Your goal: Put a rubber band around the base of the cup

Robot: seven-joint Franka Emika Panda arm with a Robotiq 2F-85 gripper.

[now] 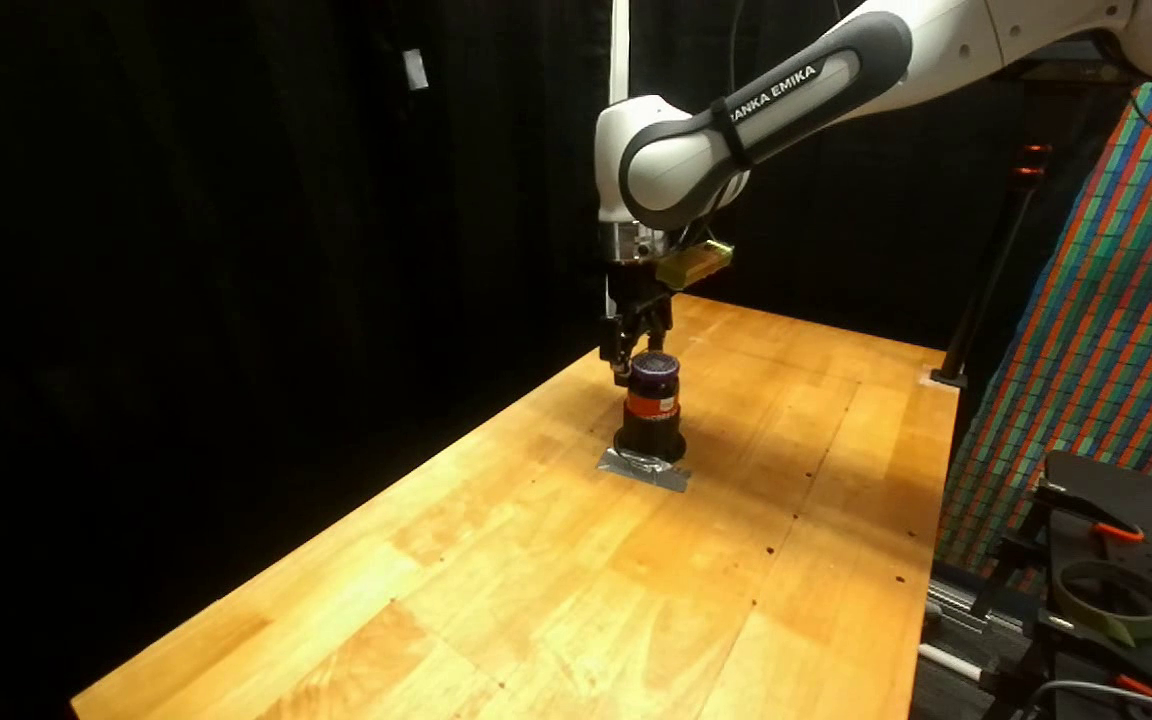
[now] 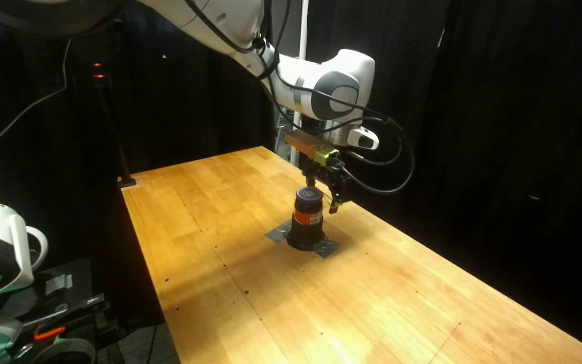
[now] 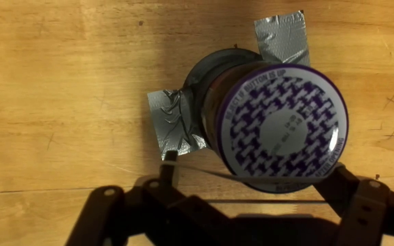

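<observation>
The cup is a jar-like cylinder with an orange-red stripe and a purple-and-white lid. It stands upright in a black base on the table in both exterior views. In the wrist view its lid fills the right middle. My gripper is open just beside the lid; it also shows in both exterior views. A pale rubber band is stretched between the two spread fingers. Its near strand crosses over the lid's edge in the wrist view; I cannot tell whether it touches. The other strand runs behind, off the lid.
Grey tape strips hold the black base to the wooden table. A dark post stands at the table's edge. A side cart with a tape roll is beside the table. Cables hang from the wrist.
</observation>
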